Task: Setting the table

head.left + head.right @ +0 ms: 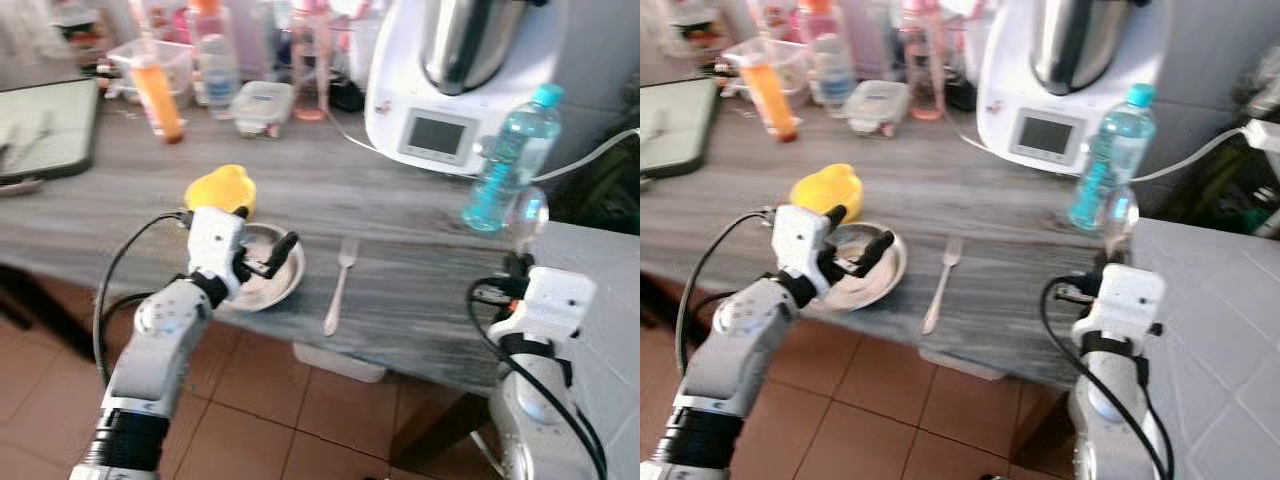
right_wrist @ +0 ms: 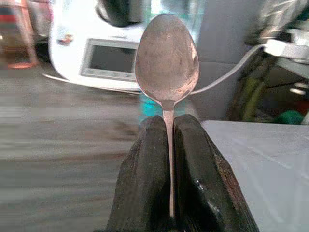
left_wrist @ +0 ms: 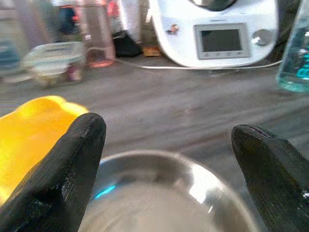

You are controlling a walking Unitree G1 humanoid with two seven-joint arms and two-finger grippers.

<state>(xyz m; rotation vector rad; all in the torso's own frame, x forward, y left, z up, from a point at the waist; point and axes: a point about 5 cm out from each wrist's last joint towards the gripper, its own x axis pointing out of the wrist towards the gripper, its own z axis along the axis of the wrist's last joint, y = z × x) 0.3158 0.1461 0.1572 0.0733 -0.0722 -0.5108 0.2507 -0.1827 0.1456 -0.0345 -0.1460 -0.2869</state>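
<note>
Right gripper clamped tight on spoon handle; bowl end up, long axis in line with fingers, raised above right end of grey surface. Left gripper spread wide over steel bowl, yellow object just beside. Fork flat just right of bowl, tines away from robot, handle toward surface's near edge. No readable writing on bottle or white appliance.
</note>
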